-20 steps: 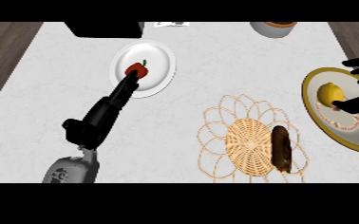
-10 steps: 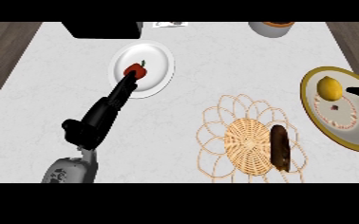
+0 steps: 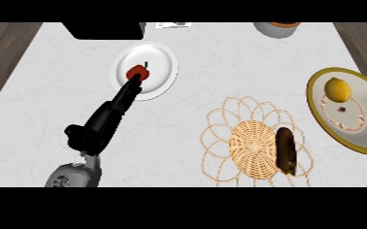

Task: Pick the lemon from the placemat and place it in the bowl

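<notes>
While lemon (image 3: 338,88) sits unmoved in bowl (image 3: 318,102) | left hand (image 3: 114,107) still outstretched, fingers straight.

White marbled counter (image 3: 215,43), dark wood floor (image 3: 14,43) — either side

lemon (image 3: 338,88) in bowl (image 3: 315,97) | left hand (image 3: 108,116) fingers straight, touching red fruit (image 3: 138,72)
</notes>
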Controlling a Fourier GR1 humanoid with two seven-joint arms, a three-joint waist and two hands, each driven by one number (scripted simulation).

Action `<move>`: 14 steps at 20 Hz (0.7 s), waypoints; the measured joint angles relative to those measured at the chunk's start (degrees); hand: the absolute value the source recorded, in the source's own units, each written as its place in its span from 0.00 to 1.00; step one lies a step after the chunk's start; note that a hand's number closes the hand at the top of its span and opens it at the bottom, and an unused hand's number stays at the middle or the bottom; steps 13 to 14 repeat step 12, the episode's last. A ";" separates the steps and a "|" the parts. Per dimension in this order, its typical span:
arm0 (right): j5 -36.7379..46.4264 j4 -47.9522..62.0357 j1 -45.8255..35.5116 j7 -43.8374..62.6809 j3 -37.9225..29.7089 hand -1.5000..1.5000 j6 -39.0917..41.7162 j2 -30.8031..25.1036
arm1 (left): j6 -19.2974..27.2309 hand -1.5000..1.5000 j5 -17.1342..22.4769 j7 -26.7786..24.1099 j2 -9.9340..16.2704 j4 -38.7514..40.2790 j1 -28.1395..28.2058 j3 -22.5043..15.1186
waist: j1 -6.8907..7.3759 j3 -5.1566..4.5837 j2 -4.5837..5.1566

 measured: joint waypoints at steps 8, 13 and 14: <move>-6.62 8.39 7.51 -8.41 -7.99 0.00 7.91 -9.55 | 0.60 0.50 -0.79 -0.32 -0.60 -0.28 -0.03 -0.40 | -0.11 0.22 0.24; -7.85 11.16 11.66 -12.36 -9.41 0.00 12.72 -12.13 | 0.21 0.50 -0.47 -0.12 -0.47 -0.74 0.43 -0.40 | -0.09 0.32 0.24; -7.85 11.16 11.66 -12.36 -9.41 0.00 12.72 -12.13 | 0.21 0.50 -0.47 -0.12 -0.47 -0.74 0.43 -0.40 | -0.09 0.32 0.24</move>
